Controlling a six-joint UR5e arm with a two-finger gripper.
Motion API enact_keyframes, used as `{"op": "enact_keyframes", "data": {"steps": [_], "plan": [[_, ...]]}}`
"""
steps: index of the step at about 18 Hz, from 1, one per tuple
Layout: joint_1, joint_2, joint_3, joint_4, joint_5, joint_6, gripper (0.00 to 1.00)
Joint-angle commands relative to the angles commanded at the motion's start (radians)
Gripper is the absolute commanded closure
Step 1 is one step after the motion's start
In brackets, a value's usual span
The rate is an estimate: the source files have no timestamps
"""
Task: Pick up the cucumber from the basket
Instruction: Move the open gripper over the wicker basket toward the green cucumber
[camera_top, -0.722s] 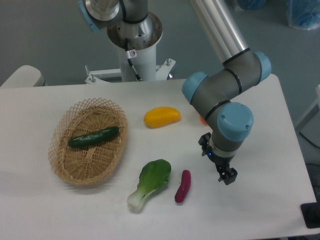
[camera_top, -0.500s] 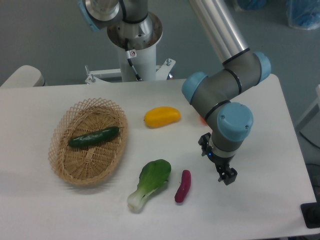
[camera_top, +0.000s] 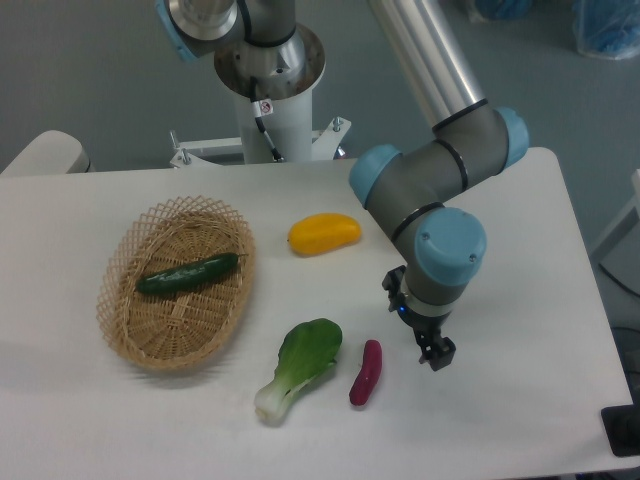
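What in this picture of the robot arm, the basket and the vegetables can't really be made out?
- Two-finger gripper: small and dark, seen end-on below the blue wrist joint; open or shut cannot be told.
- Underside of the slim dark green cucumber: hidden against the oval woven wicker basket.
- Blue objects at top right: cut off by the edge.

Even, bright overhead light, soft faint shadows on the table (camera_top: 520, 420), slightly soft focus throughout.

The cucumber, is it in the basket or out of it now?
In. The cucumber lies across the basket floor; the gripper is far off.
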Motion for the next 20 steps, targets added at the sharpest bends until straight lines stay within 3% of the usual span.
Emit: {"op": "enact_keyframes", "data": {"steps": [6, 12, 16, 20], "plan": [[-0.041, 0.060, -0.086, 0.043, -0.015, -0.072, 0.00], [-0.094, 0.132, -0.160, 0.035, -0.037, -0.112, 0.00], [-0.156, 0.153, -0.193, 0.031, -0.080, -0.296, 0.00], [-0.236, 0.178, -0.215, 0.029, -0.083, -0.386, 0.00]]}}
